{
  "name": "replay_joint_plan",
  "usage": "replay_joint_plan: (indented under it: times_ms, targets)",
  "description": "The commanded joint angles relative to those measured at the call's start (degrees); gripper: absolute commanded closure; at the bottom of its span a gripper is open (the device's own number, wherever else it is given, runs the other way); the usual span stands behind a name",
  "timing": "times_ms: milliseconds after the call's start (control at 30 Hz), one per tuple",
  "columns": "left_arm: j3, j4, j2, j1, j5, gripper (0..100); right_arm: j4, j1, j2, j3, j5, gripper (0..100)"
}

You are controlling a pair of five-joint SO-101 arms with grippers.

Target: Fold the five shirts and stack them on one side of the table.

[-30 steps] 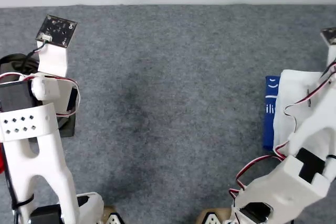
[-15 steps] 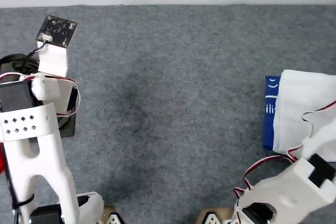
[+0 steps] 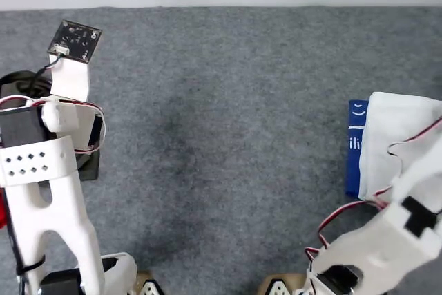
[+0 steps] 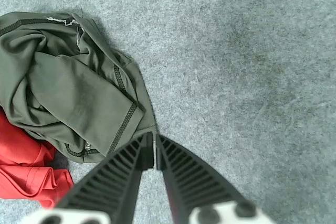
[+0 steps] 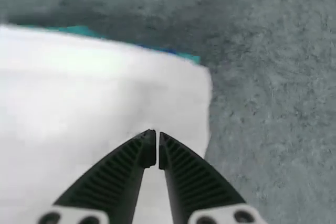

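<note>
My left claw (image 4: 156, 151) is pinched shut and empty, right by the bunched green shirt (image 4: 68, 87) and red shirt (image 4: 23, 169). My right claw (image 5: 156, 150) is shut and empty over the folded white shirt (image 5: 79, 87), which lies on a blue shirt (image 3: 356, 150).

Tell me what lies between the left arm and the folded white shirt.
Bare grey mat and then the edge of the blue shirt, in the high view, between the left arm and the white shirt.

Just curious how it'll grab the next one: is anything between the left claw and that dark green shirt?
Nothing visible. The left gripper, jaws closed, is right at the edge of the green shirt; the red shirt lies beside it.
</note>
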State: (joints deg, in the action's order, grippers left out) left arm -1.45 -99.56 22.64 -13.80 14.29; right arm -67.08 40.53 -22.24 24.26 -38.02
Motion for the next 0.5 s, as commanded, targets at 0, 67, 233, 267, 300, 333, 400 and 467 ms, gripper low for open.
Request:
replay_joint_plan:
  times_ms: [0,67,233,267,300,333,400,467]
  targets:
    - [0.3,-0.9,1.6,-0.4,0.9,98,10.6,1.8,-6.6,0.4,0.2,99.0]
    - [0.3,-0.9,1.6,-0.4,0.9,98,13.2,1.6,-11.5,0.4,0.2,99.0]
    - [0.3,-0.9,1.7,-0.4,0.9,98,8.6,1.0,-12.6,3.8,0.7,99.0]
    - [0.3,-0.9,1.7,-0.4,0.9,98,6.0,0.9,-10.9,4.9,0.7,99.0]
    - [0.3,-0.9,1.7,-0.4,0.9,98,3.4,0.7,-9.1,6.2,0.8,99.0]
    - [0.3,-0.9,1.6,-0.4,0.9,98,1.0,-0.1,-7.3,7.1,0.8,99.0]
    - [0.3,-0.9,1.5,-0.4,0.9,98,-3.8,-1.8,-3.6,8.2,0.8,99.0]
    - [0.3,-0.9,1.4,-0.3,0.9,98,-7.9,-3.9,-0.2,8.3,0.8,99.0]
